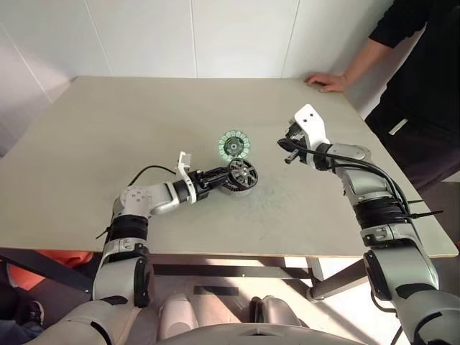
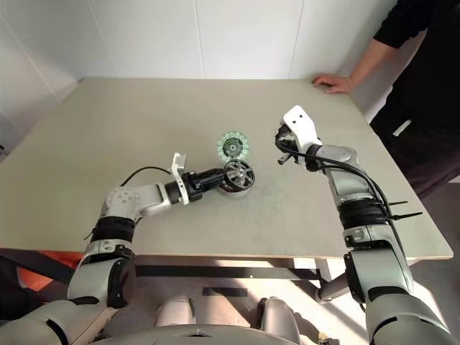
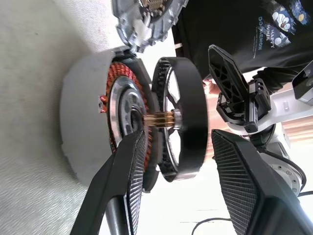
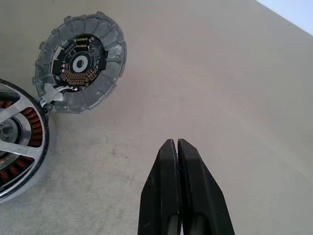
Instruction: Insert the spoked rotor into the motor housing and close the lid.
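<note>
Rotor insertion step, lid not yet on.

The motor housing (image 3: pixel 90 117) is sitting on the table (image 1: pixel 108 122) near its centre, copper-red windings facing up. The spoked rotor (image 3: pixel 183 115) is hovering coaxially just above the housing mouth, its brass-coloured shaft (image 3: pixel 159 119) reaching into the housing's central bore. In the left wrist view a clear gap is showing between the rotor rim and the windings, so the rotor is not reading as seated.

The left gripper (image 1: pixel 218 177) is lying low and about level, reaching in from the housing's 8 o'clock side as the head camera sees it. Its jaws are standing partly open, one finger (image 3: pixel 128 186) across the housing rim, the other (image 3: pixel 244 191) outside the rotor. Neither pad is visibly pressing the rotor; whether it is gripped or released I cannot tell. The level side approach is probably keeping the rotor square to the bore.

The lid (image 4: pixel 80 61) is lying flat on the table at the housing's 12 o'clock, touching or just beside its rim, green-white segmented face up.

The right gripper (image 4: pixel 177 147) is hanging above the table at about 3 o'clock of the housing, well apart, jaws fully closed and empty. Likely waiting for the lid step.

A person's hand (image 1: pixel 325 81) is resting on the table's far right edge.
</note>
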Controlling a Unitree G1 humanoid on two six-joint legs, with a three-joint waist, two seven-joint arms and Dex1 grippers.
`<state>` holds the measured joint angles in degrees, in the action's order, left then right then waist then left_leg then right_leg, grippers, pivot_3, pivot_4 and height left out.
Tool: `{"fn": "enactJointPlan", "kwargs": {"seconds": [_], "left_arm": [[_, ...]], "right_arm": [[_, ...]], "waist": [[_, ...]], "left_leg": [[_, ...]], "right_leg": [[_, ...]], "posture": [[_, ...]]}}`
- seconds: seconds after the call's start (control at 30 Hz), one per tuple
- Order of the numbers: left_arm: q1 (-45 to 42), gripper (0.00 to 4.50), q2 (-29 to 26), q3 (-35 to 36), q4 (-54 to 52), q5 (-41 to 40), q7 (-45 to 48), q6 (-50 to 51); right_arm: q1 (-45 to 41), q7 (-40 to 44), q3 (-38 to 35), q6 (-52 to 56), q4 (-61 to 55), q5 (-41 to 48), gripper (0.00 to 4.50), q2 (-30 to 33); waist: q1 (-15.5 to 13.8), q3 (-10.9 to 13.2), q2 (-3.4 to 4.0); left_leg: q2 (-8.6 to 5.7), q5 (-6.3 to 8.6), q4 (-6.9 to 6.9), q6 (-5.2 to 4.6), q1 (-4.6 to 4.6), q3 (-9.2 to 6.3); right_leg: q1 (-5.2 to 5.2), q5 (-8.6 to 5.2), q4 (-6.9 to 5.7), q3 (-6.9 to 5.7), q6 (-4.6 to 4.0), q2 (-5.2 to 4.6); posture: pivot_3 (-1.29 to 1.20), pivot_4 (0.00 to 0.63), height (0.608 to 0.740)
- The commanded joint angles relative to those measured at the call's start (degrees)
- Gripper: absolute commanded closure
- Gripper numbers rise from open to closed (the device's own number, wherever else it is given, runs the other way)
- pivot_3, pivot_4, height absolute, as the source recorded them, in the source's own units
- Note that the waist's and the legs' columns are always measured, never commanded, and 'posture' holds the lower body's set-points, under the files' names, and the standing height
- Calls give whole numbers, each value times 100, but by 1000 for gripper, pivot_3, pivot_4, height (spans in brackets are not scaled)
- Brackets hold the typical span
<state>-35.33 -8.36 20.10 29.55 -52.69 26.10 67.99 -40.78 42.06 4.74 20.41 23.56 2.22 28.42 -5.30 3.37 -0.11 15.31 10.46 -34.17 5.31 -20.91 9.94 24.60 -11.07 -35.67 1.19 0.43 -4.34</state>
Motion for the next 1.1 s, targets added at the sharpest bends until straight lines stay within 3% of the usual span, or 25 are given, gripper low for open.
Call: {"fn": "enactJointPlan", "kwargs": {"seconds": [0.03, 0.37, 0.73, 1.1], "left_arm": [[182, 2177, -193, 284, -456, -128, -86, 85], [592, 2177, -90, 703, -1132, -421, -380, 123], [980, 2177, 12, 727, -1524, -467, -515, 54], [1024, 2177, -197, 867, -1459, -389, -576, -298]], "right_arm": [[-191, 120, -18, -151, -134, 81, 4500, -42], [-54, 818, -21, -203, -589, 368, 4500, -54], [954, 1894, 74, -6, -1810, 662, 4500, 827], [957, 1652, 507, 156, -1914, 576, 4500, 181]], "waist": [[-1, 0, 1], [-22, 2, 3], [-10, 2, 3], [-9, 2, 4]], "left_leg": [[0, 0, 1, 0, 1, 0], [0, 2, 0, -3, -7, 0], [0, 21, 1, -37, -5, -1], [0, 20, -1, -34, 10, -1]], "right_leg": [[0, 0, 0, 0, 0, 0], [0, 0, 6, -3, 0, -3], [-13, 0, 27, -8, 1, -5], [-17, -1, 18, -2, 2, -3]], "posture": [[0, 0, 740], [0, 0, 740], [0, 0, 740], [0, 0, 740]]}}
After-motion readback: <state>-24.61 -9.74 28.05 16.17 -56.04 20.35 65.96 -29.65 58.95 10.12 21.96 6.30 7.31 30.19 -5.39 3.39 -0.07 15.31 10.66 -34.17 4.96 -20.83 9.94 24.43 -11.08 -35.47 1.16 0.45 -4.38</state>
